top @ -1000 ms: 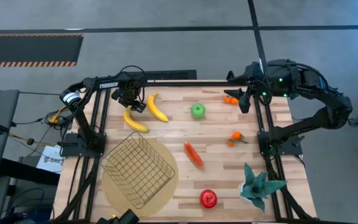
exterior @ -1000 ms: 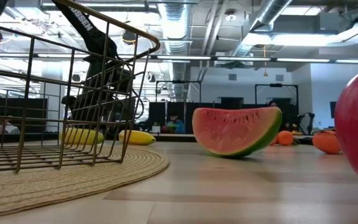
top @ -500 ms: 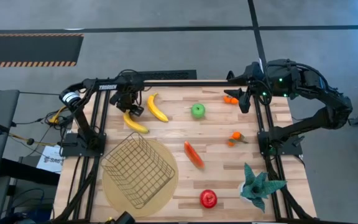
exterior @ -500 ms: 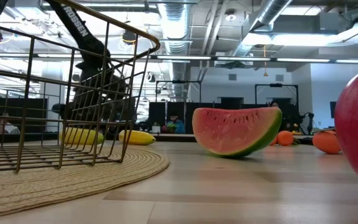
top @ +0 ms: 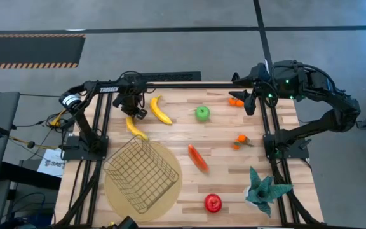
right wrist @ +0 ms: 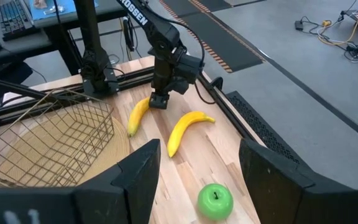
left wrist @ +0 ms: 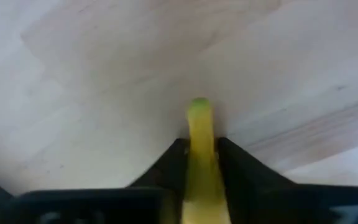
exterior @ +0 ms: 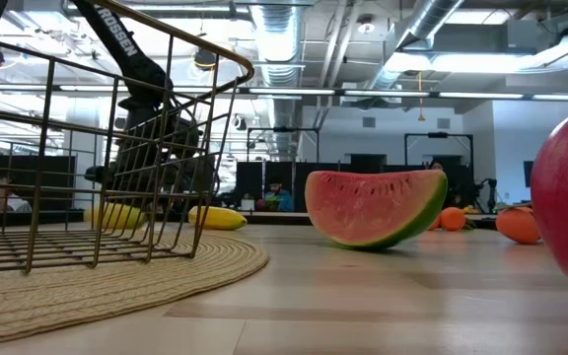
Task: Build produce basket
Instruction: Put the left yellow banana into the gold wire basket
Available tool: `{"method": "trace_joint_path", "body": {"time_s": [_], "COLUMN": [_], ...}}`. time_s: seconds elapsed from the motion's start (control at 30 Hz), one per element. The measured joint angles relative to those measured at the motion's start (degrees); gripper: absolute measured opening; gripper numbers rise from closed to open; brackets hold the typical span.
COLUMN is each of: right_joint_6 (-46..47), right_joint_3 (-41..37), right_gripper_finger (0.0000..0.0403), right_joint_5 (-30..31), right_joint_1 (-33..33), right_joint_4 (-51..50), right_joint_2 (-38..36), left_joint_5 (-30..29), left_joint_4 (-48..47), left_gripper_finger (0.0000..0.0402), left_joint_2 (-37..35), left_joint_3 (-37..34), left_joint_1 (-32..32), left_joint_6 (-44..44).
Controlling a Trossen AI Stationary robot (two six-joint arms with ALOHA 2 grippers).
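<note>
My left gripper (top: pixel 133 112) stands over the far end of a yellow banana (top: pixel 138 128) at the table's far left and is shut on it; the low view shows it (exterior: pixel 156 173) behind the basket wires. A second banana (top: pixel 160 109) lies just to the right. A green apple (top: pixel 201 113), a red-orange wedge slice (top: pixel 197 157), two leafy oranges (top: pixel 236 100) (top: pixel 240 140) and a red round fruit (top: pixel 213 203) lie on the wood. The wire basket (top: pixel 142 175) sits on a tan disc. My right gripper (right wrist: pixel 197 158) hangs open, high at the far right. My left gripper pinches the banana between its two fingers (left wrist: pixel 232 163), near the end with the green tip (left wrist: pixel 199 107), which sticks out past them. The fingers come from above, pointing down, and lie across the banana. The banana's free end (right wrist: pixel 133 127) rests on the table.
The round tan disc (top: pixel 170 194) under the basket fills the near left. A teal spiky-leaved plant (top: pixel 264 189) stands at the near right. Black frame rails run along the table's far, left and right edges. Bare wood lies between the right-hand banana and the basket.
My left gripper has come down onto the banana, moving slightly toward the table's near side, and has shut on it. My right arm has kept still.
</note>
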Motion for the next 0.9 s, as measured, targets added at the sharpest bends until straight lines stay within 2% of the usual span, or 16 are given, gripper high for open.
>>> {"method": "trace_joint_path", "body": {"time_s": [0.03, 0.23, 0.37, 0.53, 0.7, 0.9], "right_joint_6": [0.0, 0.0, 0.0, 0.0, -0.1, -0.1], "right_joint_3": [0.0, 0.0, 0.0, 0.0, 0.0, 0.0], "right_gripper_finger": [0.0240, 0.0240, 0.0240, 0.0240, 0.0240, 0.0240], "right_joint_5": [0.0, 0.1, 0.1, 0.3, 0.3, 0.3], "right_joint_1": [0.0, -0.1, -0.5, -1.5, -1.6, -1.6], "right_joint_4": [0.0, -0.1, -0.1, -0.1, -0.1, -0.1], "right_joint_2": [0.0, 0.0, 0.0, 0.0, 0.0, 0.0], "left_joint_5": [0.1, -1.5, -3.2, -3.2, -2.7, -4.5], "left_joint_4": [-0.3, -5.7, -11.1, -18.1, -22.9, -25.8], "left_gripper_finger": [0.0027, 0.0027, 0.0027, 0.0026, 0.0026, 0.0026], "left_joint_2": [0.0, -0.1, -2.4, -8.0, -16.5, -27.9], "left_joint_3": [0.4, 5.9, 12.1, 23.3, 32.7, 34.9], "left_joint_1": [0.0, -0.3, -1.4, -2.8, -7.3, -18.0], "left_joint_6": [0.8, 4.7, 6.8, 7.3, 4.1, -8.6]}}
